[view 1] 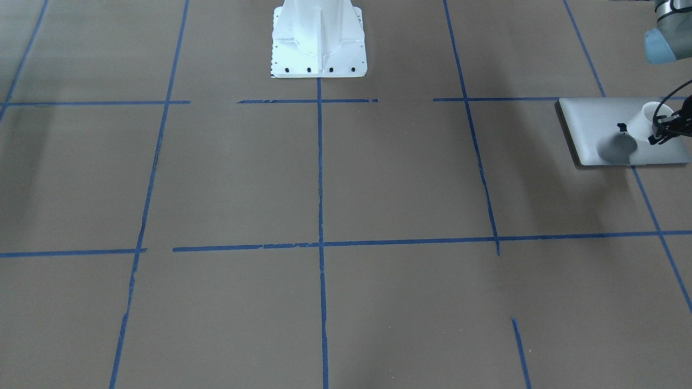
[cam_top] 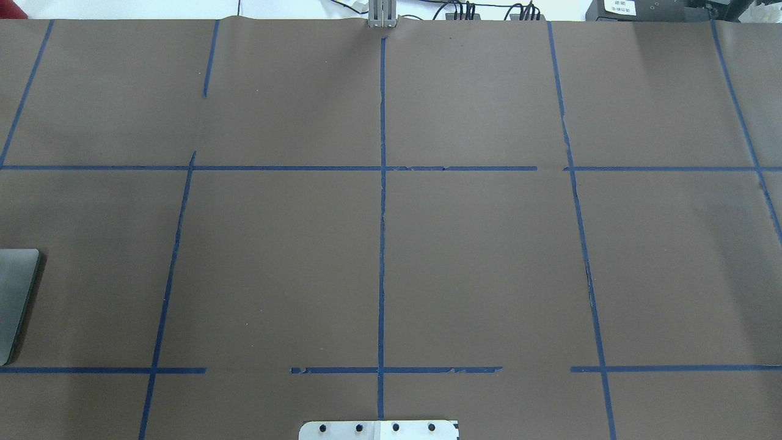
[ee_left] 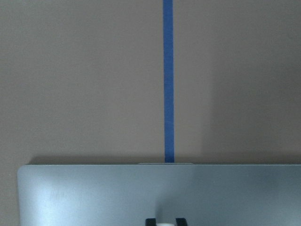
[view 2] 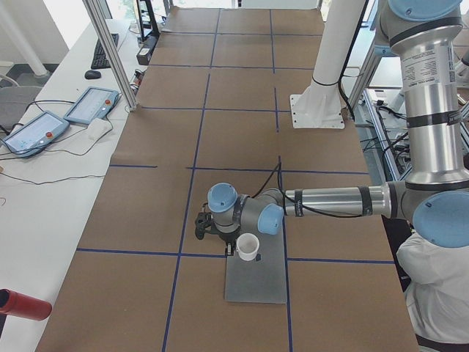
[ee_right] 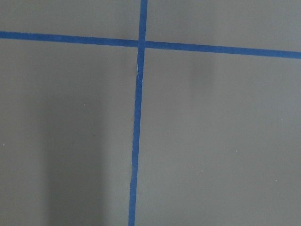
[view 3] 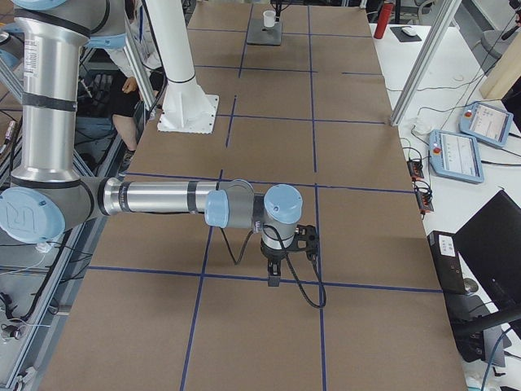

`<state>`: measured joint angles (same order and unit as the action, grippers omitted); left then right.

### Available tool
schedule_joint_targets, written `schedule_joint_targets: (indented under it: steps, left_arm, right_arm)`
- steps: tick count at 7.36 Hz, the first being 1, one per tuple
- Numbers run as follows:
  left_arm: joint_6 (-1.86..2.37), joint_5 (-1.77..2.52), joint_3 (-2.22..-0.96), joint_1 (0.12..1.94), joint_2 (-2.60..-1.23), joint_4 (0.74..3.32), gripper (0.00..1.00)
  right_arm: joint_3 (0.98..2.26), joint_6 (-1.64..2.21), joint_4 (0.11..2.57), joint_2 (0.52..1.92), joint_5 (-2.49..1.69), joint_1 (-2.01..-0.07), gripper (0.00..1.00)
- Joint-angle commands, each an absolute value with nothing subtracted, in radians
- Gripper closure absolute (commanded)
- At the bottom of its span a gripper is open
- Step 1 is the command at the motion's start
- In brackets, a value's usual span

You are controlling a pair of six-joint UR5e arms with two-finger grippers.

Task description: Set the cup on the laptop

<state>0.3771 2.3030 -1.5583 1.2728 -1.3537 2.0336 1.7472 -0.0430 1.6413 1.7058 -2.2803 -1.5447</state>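
Observation:
The silver-grey laptop (view 1: 600,129) lies closed at the table's end on my left. It also shows in the left side view (view 2: 256,282), in the left wrist view (ee_left: 94,197), and as an edge in the overhead view (cam_top: 15,299). My left gripper (view 1: 660,132) is shut on the small white cup (view 1: 646,121), holding it upright over the lid near the logo. The cup's shadow falls apart from it on the lid, so it seems slightly raised. The cup (view 2: 248,247) shows in the left side view too. My right gripper (view 3: 277,273) hangs over bare table; I cannot tell if it is open.
The white robot pedestal (view 1: 319,48) stands at the table's middle back edge. Blue tape lines grid the brown table. Two teach pendants (view 2: 91,106) and a red bottle (view 2: 22,304) lie on the side bench. A person (view 2: 440,293) sits by the robot's base.

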Motion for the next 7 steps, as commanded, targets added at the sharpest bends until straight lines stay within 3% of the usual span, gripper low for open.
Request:
schedule_joint_targets:
  steps: [1, 4, 5, 6, 7]
  left_arm:
    - [0.387, 2.310, -1.551, 1.246, -1.347, 2.046, 1.00]
    - [0.385, 2.333, -1.523, 1.207, -1.347, 2.048, 1.00]
    - [0.382, 2.332, -1.505, 1.206, -1.347, 2.051, 0.93]
    - [0.380, 2.332, -1.503, 1.206, -1.347, 2.052, 0.60]
    - [0.377, 2.333, -1.508, 1.207, -1.347, 2.056, 0.16]
  right_arm:
    - [1.747, -0.043, 1.641, 1.706, -2.281, -1.545, 0.00]
    - [1.747, -0.043, 1.641, 1.706, -2.281, -1.545, 0.00]
    - [1.747, -0.044, 1.641, 1.706, -2.280, -1.545, 0.00]
    - [1.747, -0.043, 1.641, 1.706, -2.281, -1.545, 0.00]
    - [1.747, -0.044, 1.641, 1.706, -2.281, -1.545, 0.00]
